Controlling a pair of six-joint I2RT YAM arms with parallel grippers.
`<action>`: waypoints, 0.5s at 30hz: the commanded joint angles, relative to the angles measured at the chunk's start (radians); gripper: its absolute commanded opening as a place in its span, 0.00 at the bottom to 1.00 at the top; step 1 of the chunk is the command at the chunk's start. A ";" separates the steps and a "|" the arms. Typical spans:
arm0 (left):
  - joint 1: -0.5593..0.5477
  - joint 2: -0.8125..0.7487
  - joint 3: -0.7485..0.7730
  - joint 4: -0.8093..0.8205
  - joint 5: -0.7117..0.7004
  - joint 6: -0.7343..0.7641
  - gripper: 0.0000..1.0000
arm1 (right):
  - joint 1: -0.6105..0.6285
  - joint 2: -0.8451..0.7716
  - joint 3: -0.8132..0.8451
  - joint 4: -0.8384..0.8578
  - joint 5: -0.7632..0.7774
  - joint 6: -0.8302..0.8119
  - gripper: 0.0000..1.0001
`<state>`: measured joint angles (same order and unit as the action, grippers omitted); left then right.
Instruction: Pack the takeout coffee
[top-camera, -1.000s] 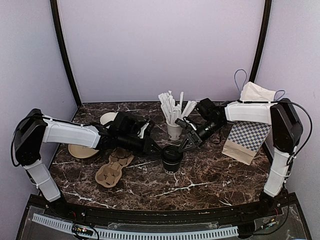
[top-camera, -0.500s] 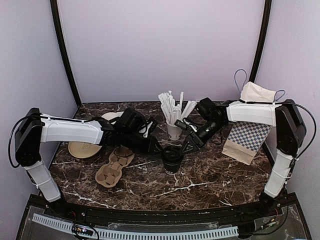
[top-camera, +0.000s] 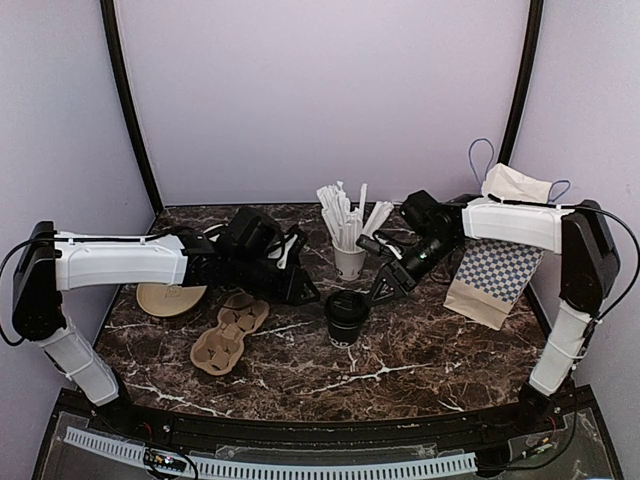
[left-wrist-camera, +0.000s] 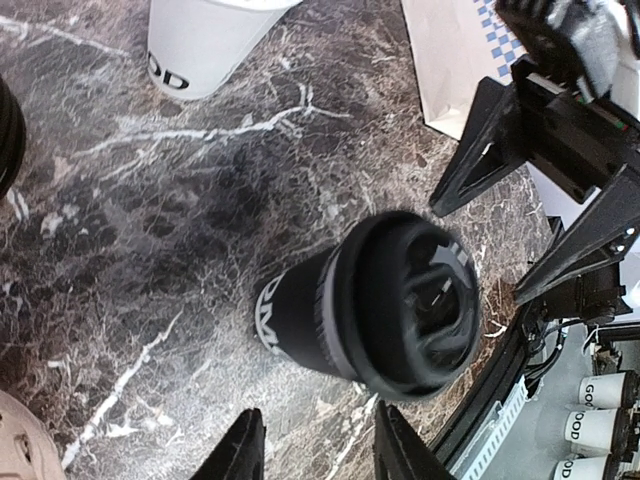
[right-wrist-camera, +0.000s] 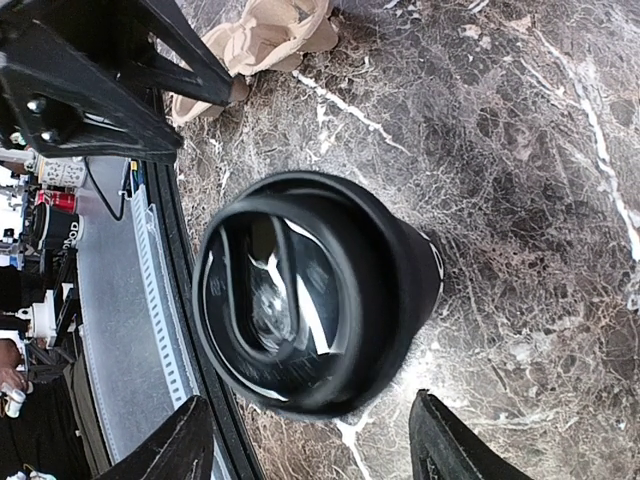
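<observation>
Item: takeout coffee (top-camera: 343, 318), lidded, upright at the centre of your table (top-camera: 420, 350), just on the near side of the white straw cup (top-camera: 349, 262).
Your left pincer (left-wrist-camera: 318, 445): spread, nothing between its fingers, coffee just beyond the tips.
Your right pincer (right-wrist-camera: 312, 425): spread wide, likewise empty.
Cardboard carrier (top-camera: 228, 335): left of the coffee.

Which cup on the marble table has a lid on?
The small black paper cup in front: it has a black plastic lid, while the white paper cup behind it is open and holds white straws.
</observation>
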<state>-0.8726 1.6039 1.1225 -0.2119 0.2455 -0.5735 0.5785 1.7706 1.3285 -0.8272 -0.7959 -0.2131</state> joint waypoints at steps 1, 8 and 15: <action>-0.003 -0.040 0.029 0.004 -0.007 0.060 0.42 | -0.005 -0.024 0.020 -0.008 -0.003 -0.017 0.66; -0.004 -0.074 0.046 0.010 -0.083 0.222 0.53 | -0.004 -0.053 0.039 -0.023 0.059 -0.062 0.66; -0.003 -0.117 0.162 -0.044 -0.243 0.468 0.72 | 0.017 -0.086 0.109 -0.087 0.086 -0.203 0.68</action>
<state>-0.8734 1.5612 1.1965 -0.2394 0.1223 -0.2901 0.5789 1.7390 1.3739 -0.8703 -0.7387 -0.3115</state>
